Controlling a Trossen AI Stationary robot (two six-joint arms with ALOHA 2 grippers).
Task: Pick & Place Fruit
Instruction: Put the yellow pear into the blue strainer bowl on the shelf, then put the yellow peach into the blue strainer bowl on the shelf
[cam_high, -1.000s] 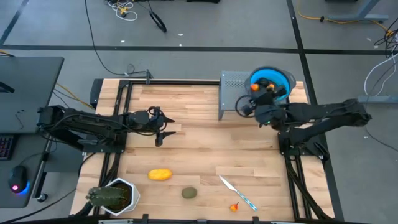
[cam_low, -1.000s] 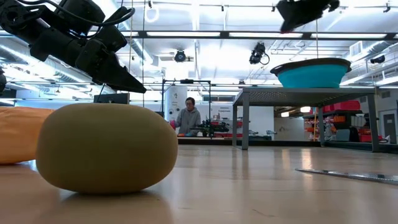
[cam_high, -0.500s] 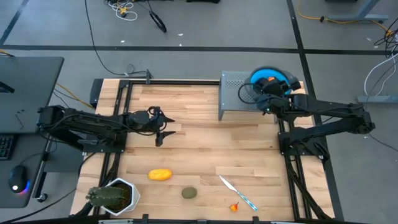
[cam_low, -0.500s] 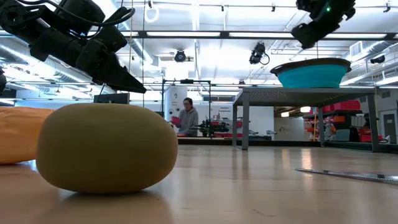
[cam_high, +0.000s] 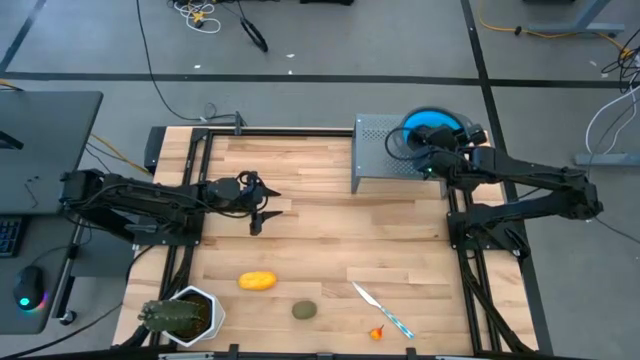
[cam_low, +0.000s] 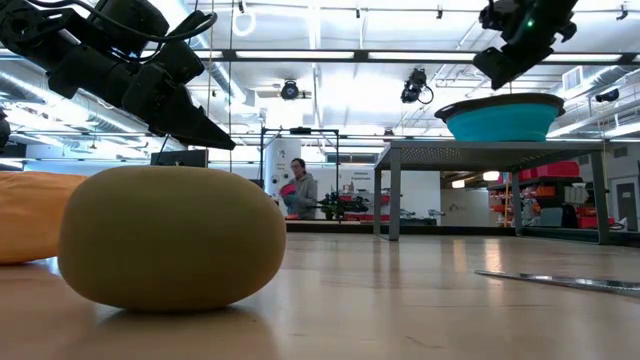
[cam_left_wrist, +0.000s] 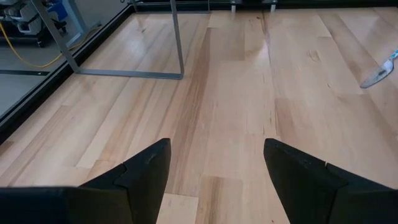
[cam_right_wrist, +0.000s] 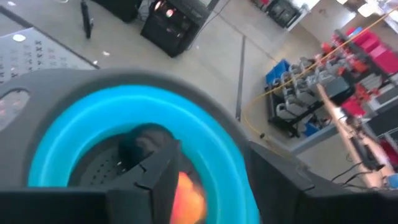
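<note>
A yellow oblong fruit (cam_high: 257, 281) and an olive-brown round one (cam_high: 304, 311) lie on the wooden table near its front edge. A tiny orange-red bit (cam_high: 377, 333) lies to their right. My right gripper (cam_high: 432, 150) hangs open over the blue bowl (cam_high: 447, 120), which stands on a grey perforated stand (cam_high: 375, 150) at the far right. In the right wrist view a blurred orange-red piece (cam_right_wrist: 188, 194) shows over the bowl's inside (cam_right_wrist: 81, 124), beside one finger (cam_right_wrist: 160, 174). My left gripper (cam_left_wrist: 217, 180) waits open above the table's left middle, nothing between its fingers. My right gripper has the orange-red piece (cam_right_wrist: 188, 194) next to the inner side of one finger only, with a wide gap to the other finger. Whether that finger touches the piece I cannot tell. The fingers slant down over the bowl.
A knife with a light-blue handle (cam_high: 383, 310) lies at the front right. A spiky green plant in a white pot (cam_high: 180, 315) stands at the front left corner. Bare wood lies across the table's middle. A person stands in the room beyond the table (cam_low: 298, 188).
My right gripper has swung from over the bowl's left rim toward the table's right edge and now hangs over the blue bowl. It carried the orange-red piece along. The fruit on the table has not moved.
</note>
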